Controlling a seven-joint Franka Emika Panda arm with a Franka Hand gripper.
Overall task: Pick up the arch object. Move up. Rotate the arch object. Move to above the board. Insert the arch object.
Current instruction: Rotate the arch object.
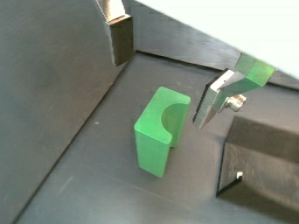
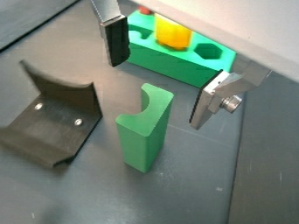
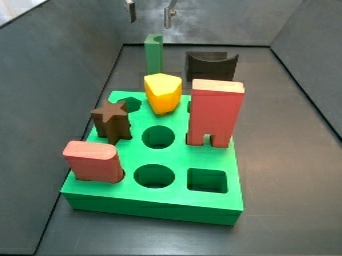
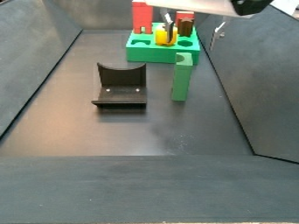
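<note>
Upright green arch block below parted silver fingers

The tall green block with a curved notch at its top, the arch object (image 2: 142, 127), stands on the dark floor at frame centre, beside the dark L-shaped fixture (image 2: 52, 118). The gripper (image 2: 163, 72) hovers above it, fingers apart, holding nothing. The thick bright-green board (image 3: 160, 165) fills the lower centre of a side view.

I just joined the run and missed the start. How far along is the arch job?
Nothing looks done yet. The arch object stands upright on the floor, apart from the board and beside the fixture. In hand: the gripper hangs open above the arch, fingers on either side, not touching. Left: grasp, lift, rotate, carry over the board, insert.
</note>
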